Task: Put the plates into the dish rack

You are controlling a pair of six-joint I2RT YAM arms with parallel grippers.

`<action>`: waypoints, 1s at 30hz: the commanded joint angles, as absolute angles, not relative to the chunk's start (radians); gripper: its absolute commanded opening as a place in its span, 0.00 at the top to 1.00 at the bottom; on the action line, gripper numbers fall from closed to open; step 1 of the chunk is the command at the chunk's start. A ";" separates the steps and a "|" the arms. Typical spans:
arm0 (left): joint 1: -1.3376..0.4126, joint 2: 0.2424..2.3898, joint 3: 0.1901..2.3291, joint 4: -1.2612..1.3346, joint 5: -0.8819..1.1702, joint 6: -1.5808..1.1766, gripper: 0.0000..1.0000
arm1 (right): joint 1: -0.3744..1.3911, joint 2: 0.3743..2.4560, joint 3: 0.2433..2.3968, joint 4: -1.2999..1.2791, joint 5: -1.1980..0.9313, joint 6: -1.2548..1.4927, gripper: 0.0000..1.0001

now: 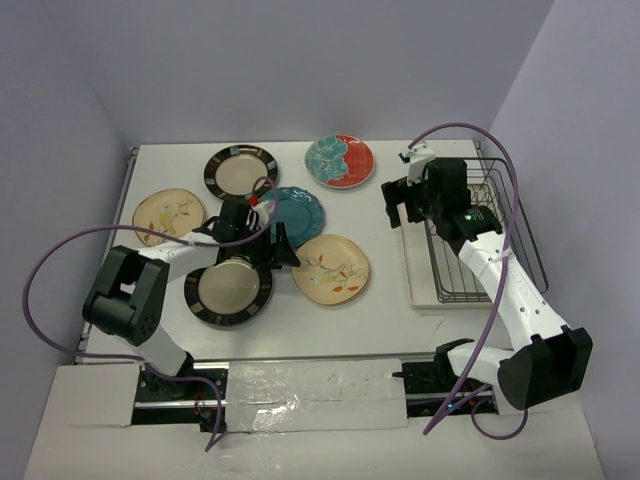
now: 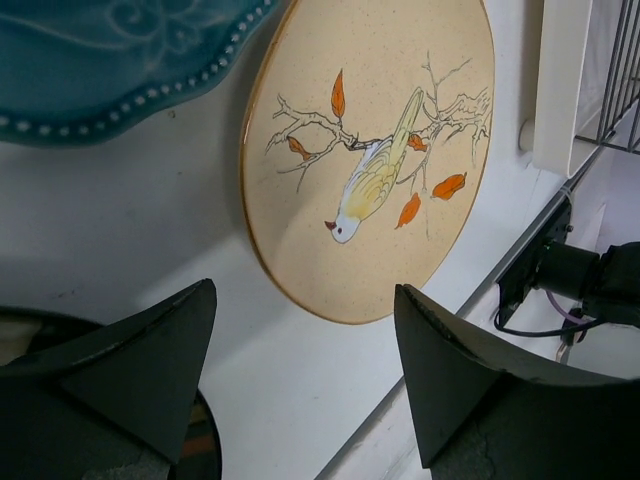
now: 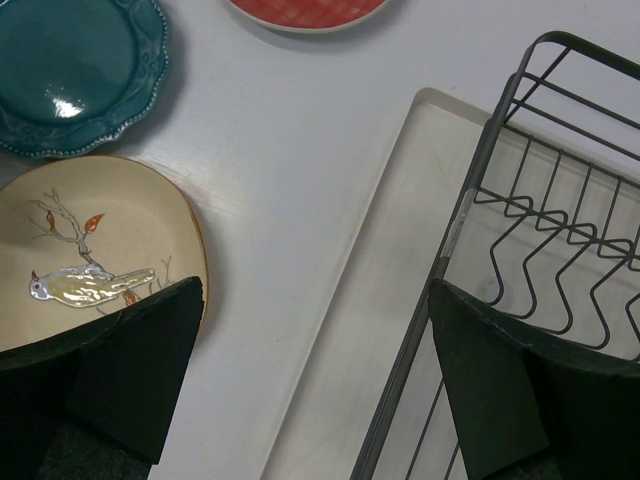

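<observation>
Left end effector (image 2: pixel 305 295), open and empty, sits low near the bird plate (image 2: pixel 370 170), probably to catch its rim. Right end effector (image 3: pixel 315 288), open too, hovers clear by the dish rack (image 3: pixel 400 260).

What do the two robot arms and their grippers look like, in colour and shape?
Both have black joint housings and white links. The left arm and the right arm each carry a purple cable. The left gripper and right gripper have dark, wedge-shaped fingers. A small green light glows on the right arm.
</observation>
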State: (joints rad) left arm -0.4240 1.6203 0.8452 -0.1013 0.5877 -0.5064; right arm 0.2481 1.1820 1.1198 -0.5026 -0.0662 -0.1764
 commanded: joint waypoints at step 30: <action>-0.479 1.934 0.907 0.083 0.578 -0.693 0.64 | 0.242 1.166 1.158 -0.491 -0.051 -0.187 0.00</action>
State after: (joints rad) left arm -0.4679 1.8946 0.9100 0.1188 0.6350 -0.7036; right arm 0.2478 1.1816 1.1198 -0.5026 -0.0601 -0.1776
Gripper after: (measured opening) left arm 0.385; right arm 0.999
